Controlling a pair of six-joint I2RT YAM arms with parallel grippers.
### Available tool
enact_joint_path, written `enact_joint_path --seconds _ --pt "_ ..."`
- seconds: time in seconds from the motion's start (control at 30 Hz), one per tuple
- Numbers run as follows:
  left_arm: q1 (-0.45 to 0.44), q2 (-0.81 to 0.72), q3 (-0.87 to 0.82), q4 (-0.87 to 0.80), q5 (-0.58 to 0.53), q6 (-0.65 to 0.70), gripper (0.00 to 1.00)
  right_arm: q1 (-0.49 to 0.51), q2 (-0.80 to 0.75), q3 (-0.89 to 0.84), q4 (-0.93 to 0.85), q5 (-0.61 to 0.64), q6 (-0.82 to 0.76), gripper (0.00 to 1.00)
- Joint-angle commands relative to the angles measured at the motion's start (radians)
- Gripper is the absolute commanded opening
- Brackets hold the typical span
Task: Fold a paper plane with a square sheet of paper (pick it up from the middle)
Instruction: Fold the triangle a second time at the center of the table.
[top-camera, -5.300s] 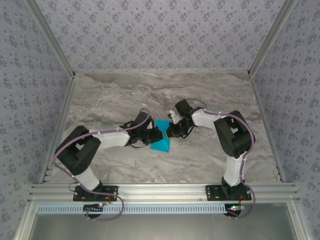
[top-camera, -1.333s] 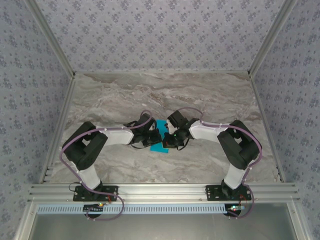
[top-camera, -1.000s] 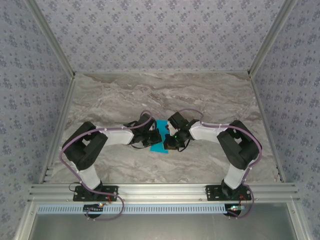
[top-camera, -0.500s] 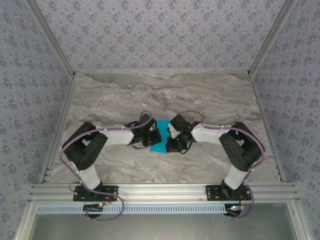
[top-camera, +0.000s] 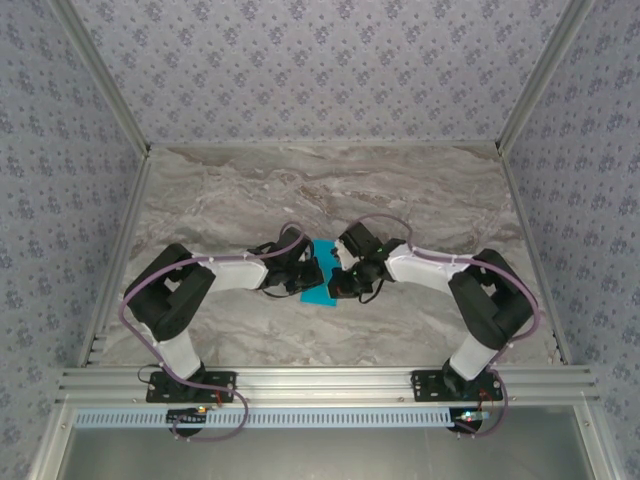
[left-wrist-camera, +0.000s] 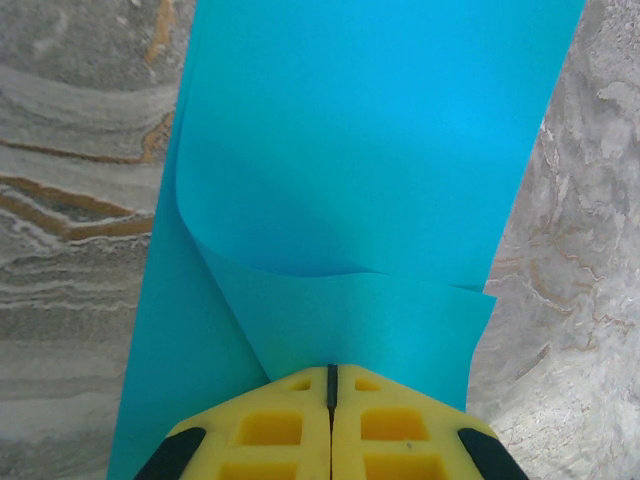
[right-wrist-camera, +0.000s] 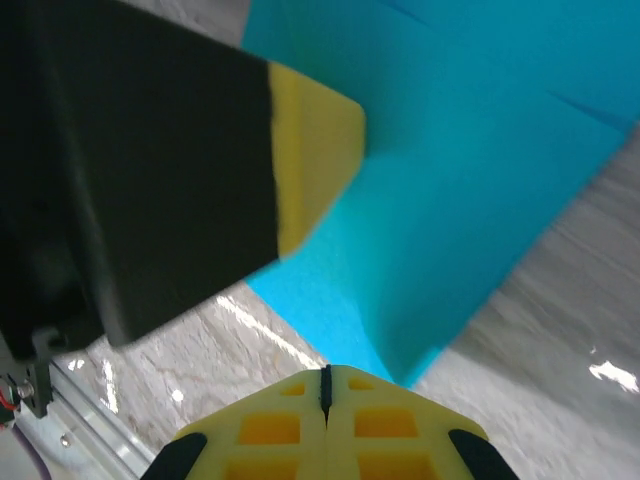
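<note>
Square sheet of paper, partly folded, sits at the middle of the table; I have open marble all round. Left tool closed, tips touching the fold; right tool closed at its corner.

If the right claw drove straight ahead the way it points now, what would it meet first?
Most likely the blue paper, which lies just ahead of the shut right claw; depth is unclear.

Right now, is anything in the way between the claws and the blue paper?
Nothing visible. The left claw and the right claw, both closed, have their tips at the paper; whether they pinch it is unclear.
</note>
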Motion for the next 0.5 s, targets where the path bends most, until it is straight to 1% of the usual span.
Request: enact_joint_path --seconds 0.0,0.27,0.47 --pt "-0.002 0.031 -0.03 -0.105 -0.052 -0.008 0.07 0.007 0.049 0.018 0.033 0.021 0.034 0.0" --pt "0.01 -0.001 -0.034 -0.073 -0.037 0.003 0.07 -0.001 0.082 -0.049 0.015 0.042 0.013 0.0" --pt "0.049 -0.026 -0.018 -0.038 -0.008 0.053 0.08 -0.019 0.086 -0.092 -0.022 0.059 -0.015 0.0"
